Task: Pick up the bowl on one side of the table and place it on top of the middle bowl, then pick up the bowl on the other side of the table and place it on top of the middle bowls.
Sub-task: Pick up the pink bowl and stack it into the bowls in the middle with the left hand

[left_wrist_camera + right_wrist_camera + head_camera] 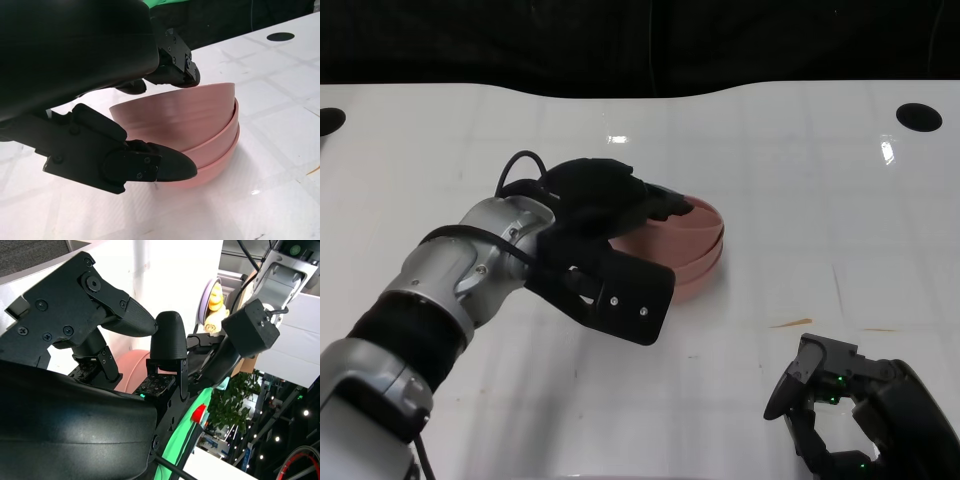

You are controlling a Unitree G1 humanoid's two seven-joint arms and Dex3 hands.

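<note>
Three pink bowls stand nested as one stack point(705, 250) in the middle of the white table point(800, 180). My left hand point(605, 215) reaches around the stack from its left. The fingers point(175, 70) arch over the rim of the top bowl point(185, 110), and the thumb point(150, 167) lies low, spread wide, beside the lowest bowl. The top bowl sits tilted, not fully seated in the two below it. My right hand point(845, 405) rests near the front right edge with nothing in it, its fingers point(167, 340) bent and close together. A slice of pink bowl point(131, 367) shows between them in the right wrist view.
Black round holes sit in the table's far right corner point(919, 116) and at its far left edge point(328, 120). Small brown marks point(790, 322) lie on the surface between the stack and my right hand. A dark backdrop runs behind the table.
</note>
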